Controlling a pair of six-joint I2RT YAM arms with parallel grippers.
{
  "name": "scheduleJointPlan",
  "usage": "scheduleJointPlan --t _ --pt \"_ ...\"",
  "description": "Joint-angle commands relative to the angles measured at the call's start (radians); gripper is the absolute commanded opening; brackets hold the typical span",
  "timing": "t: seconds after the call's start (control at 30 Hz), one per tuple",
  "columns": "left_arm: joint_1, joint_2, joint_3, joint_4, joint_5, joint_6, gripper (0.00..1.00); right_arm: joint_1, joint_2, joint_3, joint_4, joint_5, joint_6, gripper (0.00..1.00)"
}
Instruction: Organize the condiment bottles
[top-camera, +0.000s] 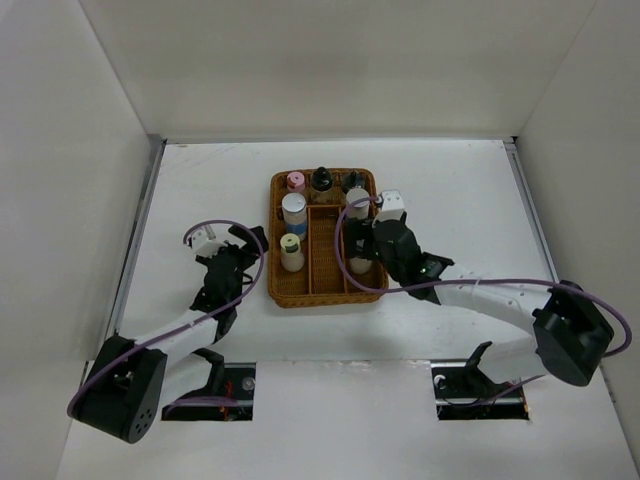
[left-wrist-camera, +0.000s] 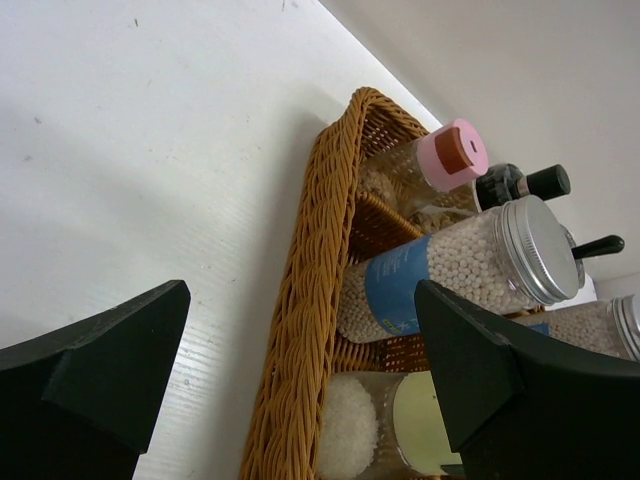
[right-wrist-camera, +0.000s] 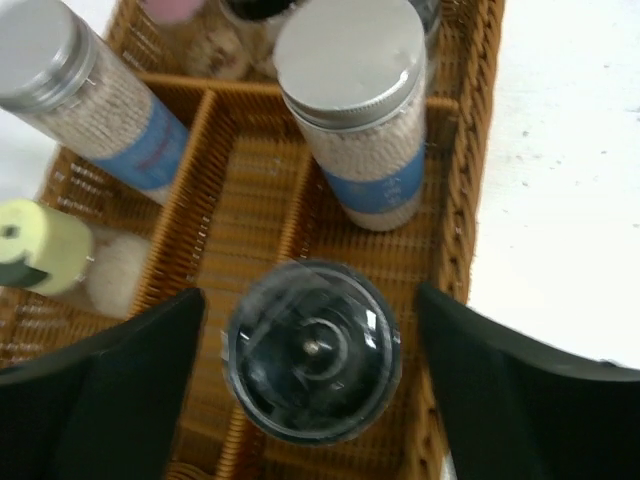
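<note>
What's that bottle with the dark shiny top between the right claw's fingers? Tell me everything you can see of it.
The dark-capped bottle is seen from straight above, so its round, glossy, dark cap with a small centre spot hides the body. It stands upright in the right side of the brown wicker tray, next to a silver-lidded, blue-labelled bottle. The right claw is open around it, a gap showing on each side.

Left gripper (left-wrist-camera: 302, 300) is spread wide, its dark fingers (left-wrist-camera: 90, 370) in both lower corners. The wicker tray (left-wrist-camera: 318, 230) rim climbs mid-frame, with white table (left-wrist-camera: 150, 150) to its left. Inside the tray, a pink-capped bottle (left-wrist-camera: 440, 165) sits uppermost, a blue-labelled silver-lidded bottle (left-wrist-camera: 460, 265) below it, and a yellow-green-capped bottle (left-wrist-camera: 385, 425) at the bottom edge.
</note>
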Motion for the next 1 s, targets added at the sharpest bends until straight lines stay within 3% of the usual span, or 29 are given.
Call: scheduleJointPlan --t 0.0,0.13,0.27,0.43,0.63,0.97 --pt "0.012 -0.012 0.010 0.037 -0.017 -0.005 1.00 0.020 -0.042 -0.002 0.114 0.018 -0.014 1.00" --pt "0.014 -0.043 0.032 -0.041 -0.030 -0.005 1.00 0.020 -0.135 -0.023 0.122 0.026 -0.034 1.00" --pt "0.003 -0.075 0.120 -0.276 -0.099 -0.006 1.00 -0.021 -0.261 -0.088 0.151 0.108 -0.019 1.00" --pt "0.006 -0.096 0.204 -0.466 -0.123 -0.008 1.00 -0.150 -0.378 -0.261 0.244 0.225 0.142 1.00" --pt "-0.023 -0.083 0.338 -0.649 -0.159 0.009 1.00 -0.278 -0.341 -0.333 0.271 0.103 0.317 1.00" --pt "-0.120 -0.031 0.491 -0.720 -0.172 0.061 1.00 -0.258 -0.226 -0.295 0.275 0.084 0.313 1.00"
